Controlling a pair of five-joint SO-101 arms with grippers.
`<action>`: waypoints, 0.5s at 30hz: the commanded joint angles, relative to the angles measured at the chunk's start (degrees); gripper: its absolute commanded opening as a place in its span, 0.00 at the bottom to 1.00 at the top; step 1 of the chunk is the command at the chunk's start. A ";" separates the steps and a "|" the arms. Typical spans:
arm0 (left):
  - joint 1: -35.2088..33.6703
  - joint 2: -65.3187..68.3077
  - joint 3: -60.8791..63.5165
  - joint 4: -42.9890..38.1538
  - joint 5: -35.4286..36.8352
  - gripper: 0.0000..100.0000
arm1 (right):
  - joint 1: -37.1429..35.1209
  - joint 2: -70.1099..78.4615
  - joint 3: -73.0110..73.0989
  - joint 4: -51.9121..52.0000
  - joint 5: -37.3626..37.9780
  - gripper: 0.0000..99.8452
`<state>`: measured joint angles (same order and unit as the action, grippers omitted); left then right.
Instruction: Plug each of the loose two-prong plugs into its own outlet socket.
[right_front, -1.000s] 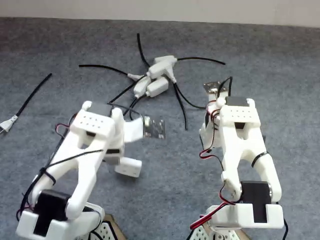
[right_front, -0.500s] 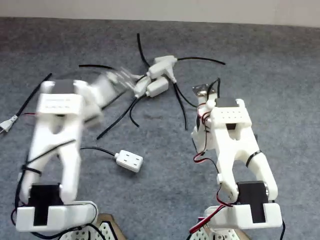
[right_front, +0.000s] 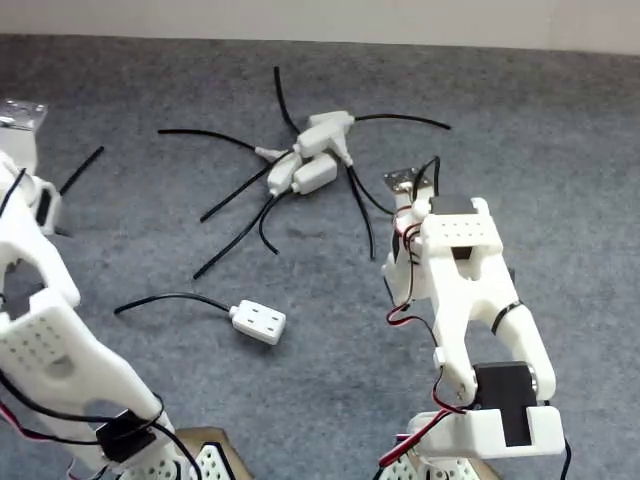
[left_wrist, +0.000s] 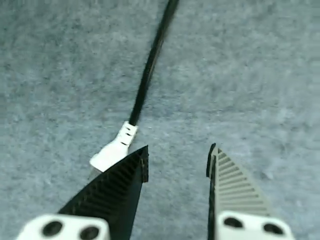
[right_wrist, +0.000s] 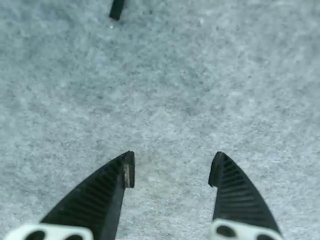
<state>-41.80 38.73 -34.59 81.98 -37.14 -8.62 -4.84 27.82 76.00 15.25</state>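
My left jaws stand partly open with nothing between them, low over the grey carpeted tabletop (left_wrist: 260, 75). A white two-prong plug (left_wrist: 112, 152) on a thin black cord (left_wrist: 150, 65) lies just beside the tip of my dark ribbed finger (left_wrist: 120, 185), outside the gap. My left arm (right_front: 45, 340) stands stretched along the tabletop's left edge. My right jaws are partly open too and hold nothing, with a cut black cord end (right_wrist: 116, 9) beyond them. My right arm (right_front: 470, 290) extends straight forward. Between the arms lies a white three-outlet socket block (right_front: 258, 322). Farther off sits a cluster of white plugs and sockets (right_front: 310, 155), black cords fanning out from it.
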 joint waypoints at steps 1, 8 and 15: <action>-1.45 6.29 -17.36 5.89 0.18 0.20 | -0.40 -2.68 -0.13 -0.04 0.00 0.24; -5.14 20.00 -36.00 10.99 -1.58 0.20 | -0.40 -2.68 -0.13 0.04 0.00 0.24; -7.96 26.07 -43.21 13.71 -4.75 0.20 | -0.40 -2.68 -0.13 0.04 0.00 0.24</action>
<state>-49.36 65.01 -74.59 94.46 -40.13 -8.62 -4.84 27.82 76.00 15.25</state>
